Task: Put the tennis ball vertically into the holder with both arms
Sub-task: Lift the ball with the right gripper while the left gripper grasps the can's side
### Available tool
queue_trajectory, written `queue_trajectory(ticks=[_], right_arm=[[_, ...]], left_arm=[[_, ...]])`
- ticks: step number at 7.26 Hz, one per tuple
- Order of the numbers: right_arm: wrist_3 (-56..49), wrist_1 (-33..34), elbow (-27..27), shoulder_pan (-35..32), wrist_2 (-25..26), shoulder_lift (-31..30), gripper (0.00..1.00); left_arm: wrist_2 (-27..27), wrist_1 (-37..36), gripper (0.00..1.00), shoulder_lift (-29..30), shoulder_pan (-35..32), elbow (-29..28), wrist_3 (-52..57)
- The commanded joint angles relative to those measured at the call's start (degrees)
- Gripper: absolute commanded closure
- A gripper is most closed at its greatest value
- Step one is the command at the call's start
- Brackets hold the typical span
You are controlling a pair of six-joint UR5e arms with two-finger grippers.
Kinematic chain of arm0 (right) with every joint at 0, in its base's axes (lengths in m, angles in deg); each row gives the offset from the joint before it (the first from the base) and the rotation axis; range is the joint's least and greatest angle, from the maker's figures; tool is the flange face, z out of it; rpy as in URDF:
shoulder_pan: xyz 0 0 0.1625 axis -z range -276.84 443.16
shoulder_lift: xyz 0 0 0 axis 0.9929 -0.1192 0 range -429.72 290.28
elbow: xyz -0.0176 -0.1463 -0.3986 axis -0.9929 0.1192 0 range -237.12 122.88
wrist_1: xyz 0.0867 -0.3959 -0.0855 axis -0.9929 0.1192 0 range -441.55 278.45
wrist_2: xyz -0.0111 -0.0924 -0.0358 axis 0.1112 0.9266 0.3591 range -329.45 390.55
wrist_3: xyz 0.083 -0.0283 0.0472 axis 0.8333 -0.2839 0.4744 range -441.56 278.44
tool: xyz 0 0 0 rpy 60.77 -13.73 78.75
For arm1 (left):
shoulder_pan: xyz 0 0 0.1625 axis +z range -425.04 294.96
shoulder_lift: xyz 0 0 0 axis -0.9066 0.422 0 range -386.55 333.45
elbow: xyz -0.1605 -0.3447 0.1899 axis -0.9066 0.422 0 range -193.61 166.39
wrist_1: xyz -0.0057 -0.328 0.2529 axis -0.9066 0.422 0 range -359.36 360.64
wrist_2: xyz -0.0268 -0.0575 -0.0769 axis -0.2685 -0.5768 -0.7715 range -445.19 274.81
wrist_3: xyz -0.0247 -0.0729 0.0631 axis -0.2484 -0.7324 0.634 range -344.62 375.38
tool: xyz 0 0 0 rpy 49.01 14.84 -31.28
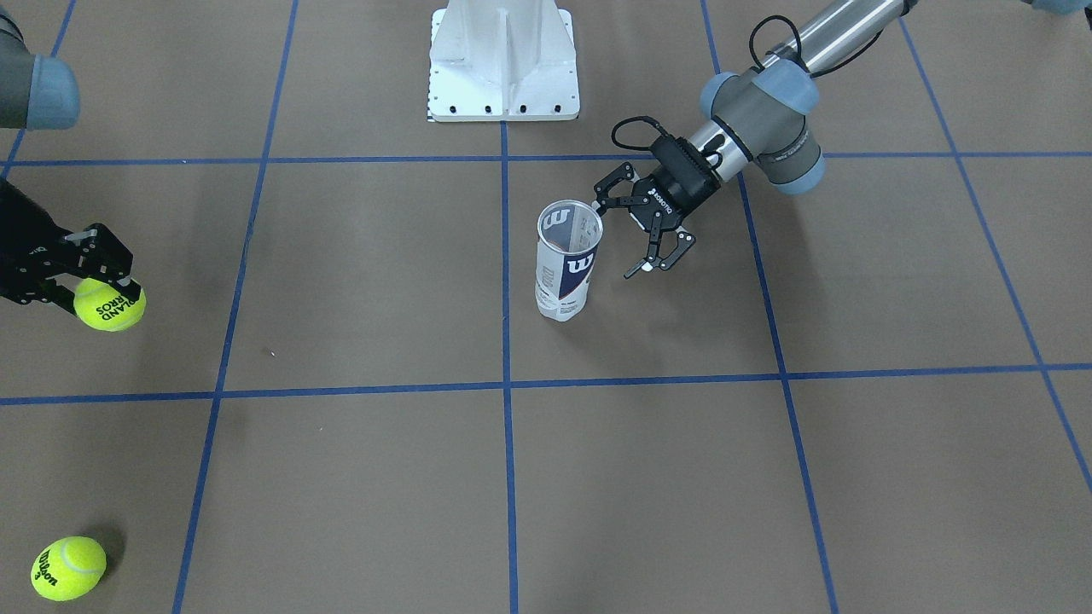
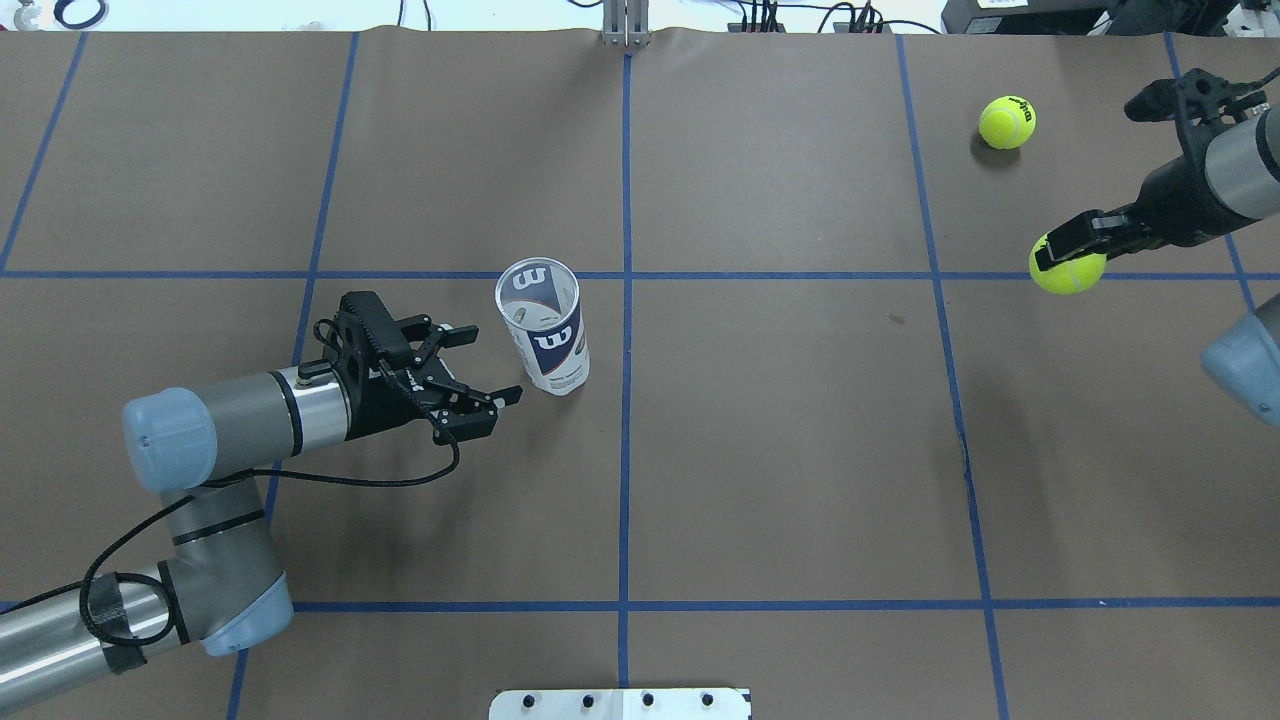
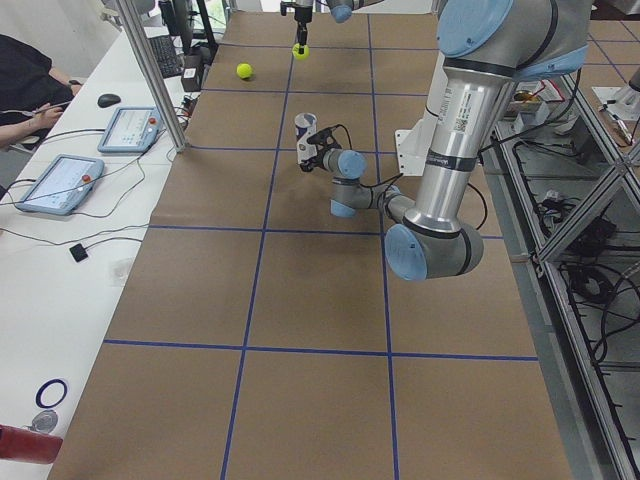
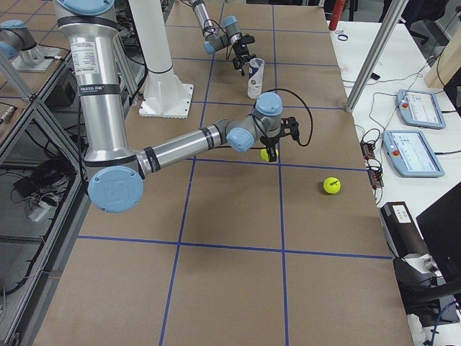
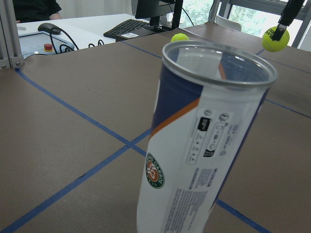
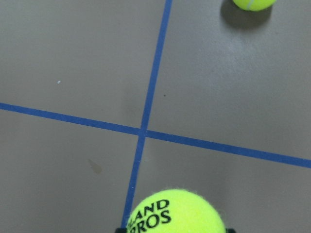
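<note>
- 1 table [image 2: 800,450], brown with a blue tape grid, carries everything you need to check.
- 2 arms are at work. Your left arm [image 2: 230,420] reaches in low toward the table's middle. Your right arm [image 4: 180,148] stretches out to the robot's right side.
- 1 white pedestal base [image 1: 503,60] stands at the robot's edge of the table, well apart from the holder.
- 1 holder [image 2: 548,335] stands upright on the table with its open mouth up. In the overhead view it sits just left of the centre tape line.
- Left gripper [image 2: 488,362]: you will find its fingers spread wide and holding nothing. It is just beside the holder on the robot's left side, and the overhead view shows a gap between them.
- Right gripper [image 2: 1062,258]: its fingers are clamped on a tennis ball [image 2: 1068,272]. The ball hangs above the table, well apart from the holder. Its print reads in part "LAND ROS".
- 1 loose ball [image 2: 1007,122] with black lettering lies on the table near the held one, farther from the robot.
</note>
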Motion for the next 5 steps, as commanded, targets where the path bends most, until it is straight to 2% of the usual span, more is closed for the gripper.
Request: queue_trajectory(ticks=[1,3,5], right_arm=[[0.19,0.17,-1.32,-1.36,-2.73,0.83,1.00],[0.37,0.09,-2.20,-1.37,-2.91,0.92,1.00],[0.45,0.26,-3.17,-1.45,-3.09,0.83,1.00]], left_arm=[[0.26,-0.03,0.01,0.55,0.83,-0.62,0.04],[0.52,-0.03,0.02,3.27,1.19,-3.33,0.04],[0.52,-0.03,0.02,3.89,1.19,-3.69,0.04]])
